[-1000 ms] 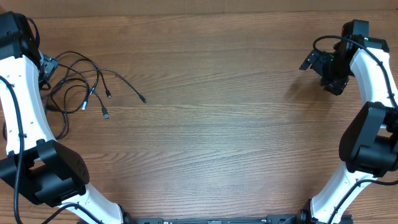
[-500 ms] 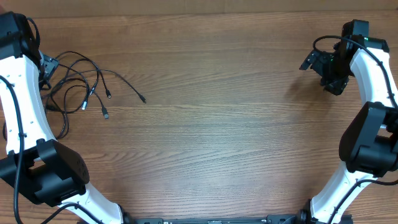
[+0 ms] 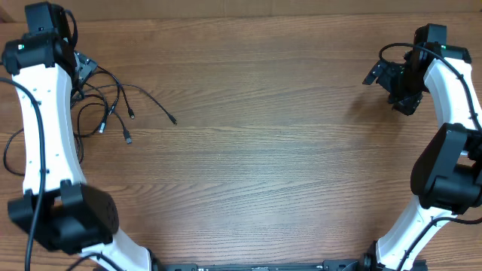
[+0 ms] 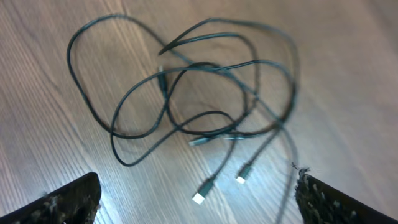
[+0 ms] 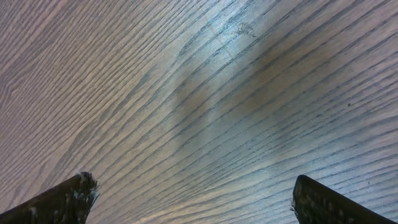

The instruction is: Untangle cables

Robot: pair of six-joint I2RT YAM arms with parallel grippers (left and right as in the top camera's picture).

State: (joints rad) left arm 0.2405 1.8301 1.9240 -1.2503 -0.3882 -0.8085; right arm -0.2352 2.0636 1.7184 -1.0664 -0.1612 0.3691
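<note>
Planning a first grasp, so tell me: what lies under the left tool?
Tangled black cables lie on the wooden table under the open left tool, silver plug ends showing. Overhead, the left arm covers part of the tangle.

The cables (image 3: 113,102) are lying in a loose tangle on the left side of the table (image 3: 263,158), with a few plug ends trailing out toward the middle. The left gripper (image 3: 83,69) is hanging high above the tangle. The right gripper (image 3: 390,89) is hovering way off over bare wood.
</note>
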